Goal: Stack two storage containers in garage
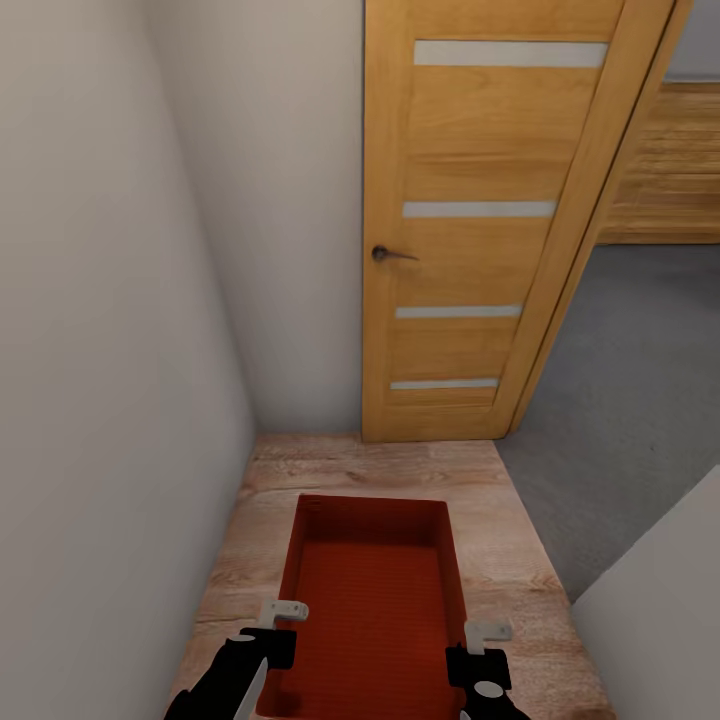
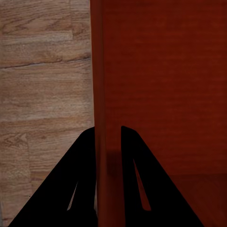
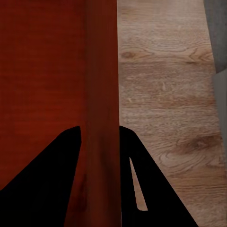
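Jaws of left gripper (image 2: 108,142) clamped over one long wall of storage container (image 1: 372,600), one finger inside, one outside, wall pinched between. Same on right gripper (image 3: 99,137): jaws astride opposite long wall, clenched on it. Two-sided pinch reads as a carry hold, bin slung level between both arms so it cannot swing or tip while base rolls.

Container close in front of trunk, above wood-plank floor (image 1: 500,560); touching floor or lifted clear, cannot tell. Open top upward, interior bare. Long axis straight ahead, away from robot, short end toward door (image 1: 470,230); narrow profile suits the tight corridor.

Outward: pale wall (image 1: 110,350) hard on left, another wall corner (image 1: 660,600) low on right. Wooden door with frosted strips and dark lever handle (image 1: 390,254) swung open ahead. Beyond it on right, grey floor (image 1: 640,370), probably the route on. Transit stage, judged; nothing stacked yet.
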Controlling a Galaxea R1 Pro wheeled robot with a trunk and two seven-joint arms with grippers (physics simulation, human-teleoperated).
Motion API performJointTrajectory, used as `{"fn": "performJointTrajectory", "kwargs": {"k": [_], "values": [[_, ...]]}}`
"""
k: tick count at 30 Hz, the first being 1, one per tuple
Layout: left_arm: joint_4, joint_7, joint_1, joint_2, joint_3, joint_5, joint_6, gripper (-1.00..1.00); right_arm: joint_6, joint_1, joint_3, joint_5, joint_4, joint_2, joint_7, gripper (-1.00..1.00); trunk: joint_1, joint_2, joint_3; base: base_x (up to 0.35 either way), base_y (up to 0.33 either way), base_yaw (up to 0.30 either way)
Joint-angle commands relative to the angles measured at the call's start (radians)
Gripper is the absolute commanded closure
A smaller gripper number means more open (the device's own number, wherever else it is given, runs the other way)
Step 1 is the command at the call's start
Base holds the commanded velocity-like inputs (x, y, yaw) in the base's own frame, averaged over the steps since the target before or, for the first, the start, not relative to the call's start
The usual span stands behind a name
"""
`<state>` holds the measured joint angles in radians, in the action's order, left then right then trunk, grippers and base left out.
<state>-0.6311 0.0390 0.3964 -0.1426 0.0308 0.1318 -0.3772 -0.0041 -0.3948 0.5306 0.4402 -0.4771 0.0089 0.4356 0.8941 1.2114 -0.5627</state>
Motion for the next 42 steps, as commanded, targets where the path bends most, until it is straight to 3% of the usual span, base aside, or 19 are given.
{"fn": "performJointTrajectory", "kwargs": {"k": [1,11,18,42], "values": [[0.024,0.005,-0.001,0.0,-0.009,0.007,-0.005,1.0,0.0,-0.003,0.0,0.005,-0.017,-0.001,0.006,1.0,0.001,0.001,-0.001,0.322,0.0,0.0],[0.025,0.005,-0.001,0.0,-0.009,0.007,-0.005,1.0,0.001,-0.003,0.0,0.005,-0.017,0.001,0.005,1.0,0.001,0.001,-0.001,0.322,0.0,-0.004],[0.024,0.005,-0.001,0.0,-0.009,0.008,-0.005,1.0,0.002,-0.003,0.0,0.005,-0.017,0.002,0.005,1.0,0.001,0.001,-0.001,0.277,0.0,-0.205],[0.024,0.005,-0.001,0.0,-0.009,0.007,-0.005,1.0,0.001,-0.003,0.002,0.005,-0.017,0.0,0.005,1.0,0.001,0.001,-0.001,0.019,0.0,-0.279]]}}
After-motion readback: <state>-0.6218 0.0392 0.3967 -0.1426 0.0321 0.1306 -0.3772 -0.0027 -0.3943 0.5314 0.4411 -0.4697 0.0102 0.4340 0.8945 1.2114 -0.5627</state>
